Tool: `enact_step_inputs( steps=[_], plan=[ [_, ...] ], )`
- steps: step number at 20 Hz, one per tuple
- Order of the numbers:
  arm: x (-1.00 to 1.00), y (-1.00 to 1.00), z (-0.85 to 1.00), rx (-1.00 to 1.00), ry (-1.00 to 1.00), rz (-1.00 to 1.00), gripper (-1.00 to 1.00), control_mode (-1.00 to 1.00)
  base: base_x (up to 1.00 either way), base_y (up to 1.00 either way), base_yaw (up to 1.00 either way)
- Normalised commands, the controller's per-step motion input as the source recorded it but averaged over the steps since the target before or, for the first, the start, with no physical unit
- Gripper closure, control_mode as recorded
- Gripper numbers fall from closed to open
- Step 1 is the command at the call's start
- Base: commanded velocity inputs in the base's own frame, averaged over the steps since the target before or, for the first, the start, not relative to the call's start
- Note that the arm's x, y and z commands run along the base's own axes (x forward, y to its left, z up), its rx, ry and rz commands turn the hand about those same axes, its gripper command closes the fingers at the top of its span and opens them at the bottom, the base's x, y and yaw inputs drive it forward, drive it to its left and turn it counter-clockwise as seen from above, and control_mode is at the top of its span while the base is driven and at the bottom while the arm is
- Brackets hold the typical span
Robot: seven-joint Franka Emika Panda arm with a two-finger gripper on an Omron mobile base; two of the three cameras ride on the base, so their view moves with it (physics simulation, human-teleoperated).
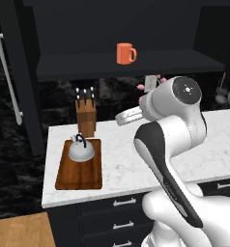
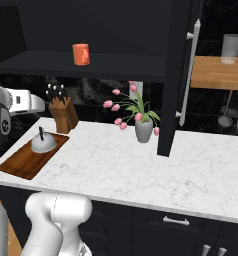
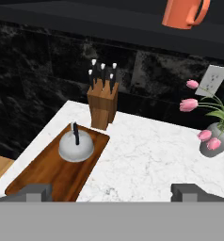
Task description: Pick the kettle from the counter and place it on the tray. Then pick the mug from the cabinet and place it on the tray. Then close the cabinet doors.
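The kettle (image 1: 81,150) sits on the wooden tray (image 1: 77,177) at the counter's (image 1: 126,166) left end — that step looks done. The gripper (image 3: 111,192) hangs spread and empty above, likely bound for the orange mug (image 1: 125,53) on the cabinet (image 1: 131,65) shelf.

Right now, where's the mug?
The mug stands on the shelf of the open cabinet, above and right of the knife block in the left base view, well above the kettle on the tray.
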Motion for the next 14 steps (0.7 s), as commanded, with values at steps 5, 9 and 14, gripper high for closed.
enact_step_inputs(
  steps=[5, 9, 14],
  plan=[
    [-0.19, -0.41, 0.58, 0.0, 0.0, -0.04, -1.0, -1.0, 0.0, 0.0, 0.0],
    [-0.08, -0.43, 0.52, 0.0, -0.05, 0.0, -1.0, -1.0, 0.0, 0.0, 0.0],
    [0.01, -0.49, 0.42, 0.0, -0.2, 0.04, -1.0, -1.0, 0.0, 0.0, 0.0]
  ],
)
